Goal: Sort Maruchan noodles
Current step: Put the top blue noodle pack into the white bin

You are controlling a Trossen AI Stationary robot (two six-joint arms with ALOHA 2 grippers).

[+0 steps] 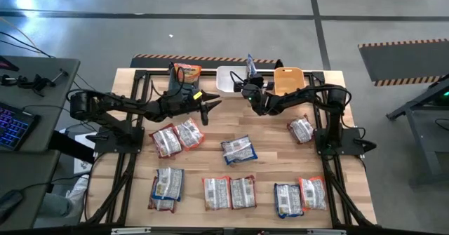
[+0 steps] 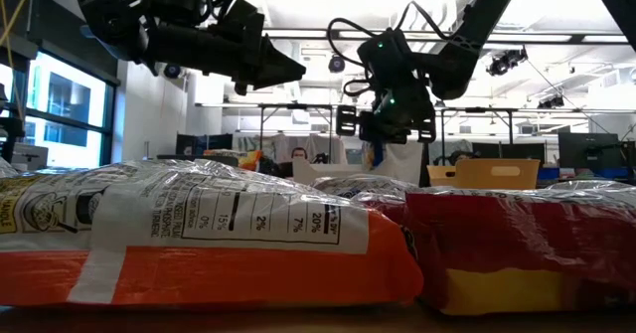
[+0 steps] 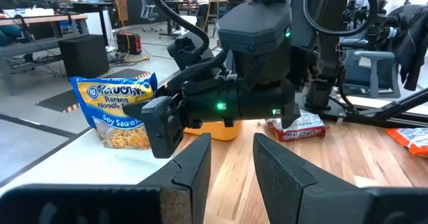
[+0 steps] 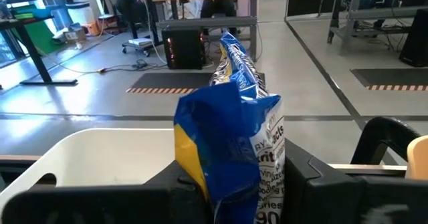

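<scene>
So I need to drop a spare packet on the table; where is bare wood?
Bare wood lies between the middle packet and the lone right packet. The front row is crowded. The right gripper holds a blue packet over the white bin.

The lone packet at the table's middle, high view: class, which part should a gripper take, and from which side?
Come straight down from above on the middle packet: it lies flat on the table, apart from its neighbours. Pinch across its shorter width, fingers turned to match its tilt. The open left gripper is nearest; the right gripper holds a blue packet.
</scene>
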